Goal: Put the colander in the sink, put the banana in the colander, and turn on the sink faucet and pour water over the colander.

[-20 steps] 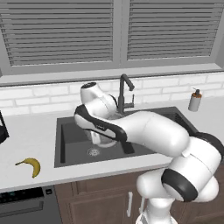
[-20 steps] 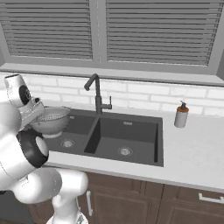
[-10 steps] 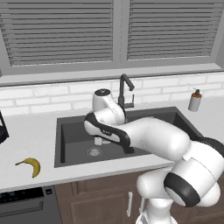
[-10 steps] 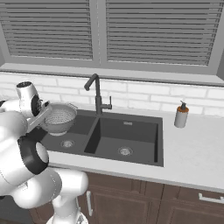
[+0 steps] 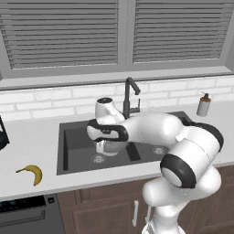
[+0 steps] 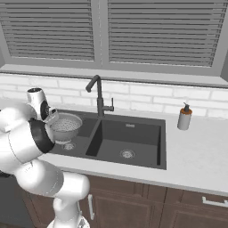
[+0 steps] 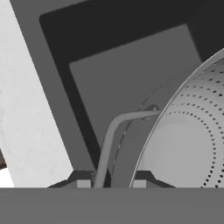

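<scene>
The silvery perforated colander (image 6: 66,126) hangs just above the floor of the left basin of the dark double sink (image 6: 129,140). My gripper's fingers stand apart, with its rim and the wire handle (image 7: 114,127) between them. In the hand view the colander (image 7: 188,140) sits at the right, with the basin floor of the sink (image 7: 122,74) below it and a fingertip (image 7: 83,180) at the bottom. From the left base, the colander (image 5: 111,147) shows under my gripper (image 5: 101,142) inside the sink (image 5: 73,137). The yellow banana (image 5: 31,172) lies on the counter left of the sink. The dark gooseneck faucet (image 5: 130,98) (image 6: 98,95) stands behind the divider.
A soap dispenser bottle (image 5: 203,105) (image 6: 184,117) stands on the pale counter (image 5: 27,141) to the right of the sink. A tiled wall and a blinded window run behind. The left basin's drain (image 5: 97,158) lies beside the colander. A dark object sits at the far left counter edge (image 5: 2,135).
The arm has carried the colander a little to the right and down, still over the left basin. The banana has not moved.
</scene>
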